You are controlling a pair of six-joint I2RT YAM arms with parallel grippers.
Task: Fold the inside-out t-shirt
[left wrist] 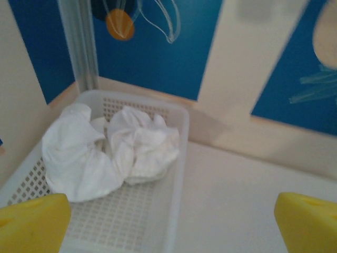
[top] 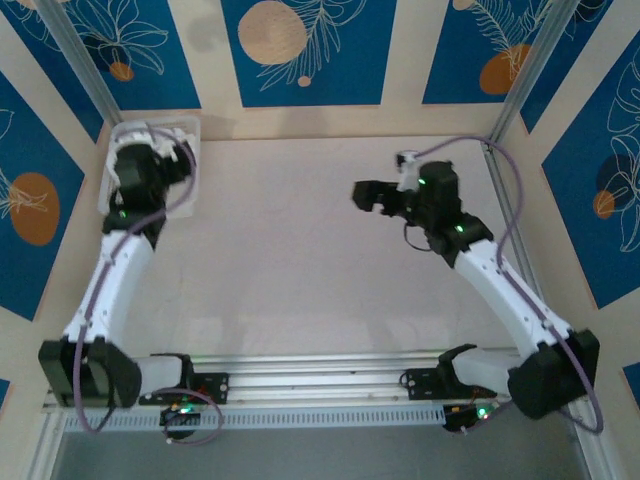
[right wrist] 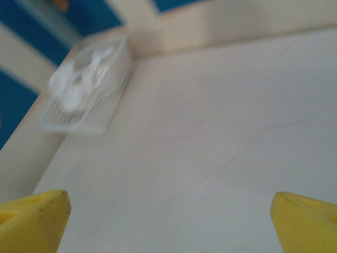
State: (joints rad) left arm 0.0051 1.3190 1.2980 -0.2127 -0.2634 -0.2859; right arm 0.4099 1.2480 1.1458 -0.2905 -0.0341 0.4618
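My left fingers (left wrist: 31,224) stand wide apart, with nothing between them, poised over the white mesh basket (left wrist: 175,205) in the far left corner of the desk (left wrist: 237,200). The t-shirt (left wrist: 105,153) lies crumpled in that basket, ahead of the fingertips and nearer the left one than the right, in two bunched lobes with a fold between them. I cannot pick out a collar, hem or tag in the heap.

As I judge it, the step in hand is getting the shirt out of the basket. I would shift toward the left fingertip until the heap sits midway, then come down on the high ridge of cloth and close on cloth alone. The thin fabric may snag the mesh or drag the light basket along, so I would lift slowly and watch the rim.

My right fingers (right wrist: 31,221) are also spread wide and hold nothing. Bare desk lies between them, and the basket is well ahead, off toward the left fingertip and blurred. I would keep them there, ready to take the shirt's free edge once it is over the desk.
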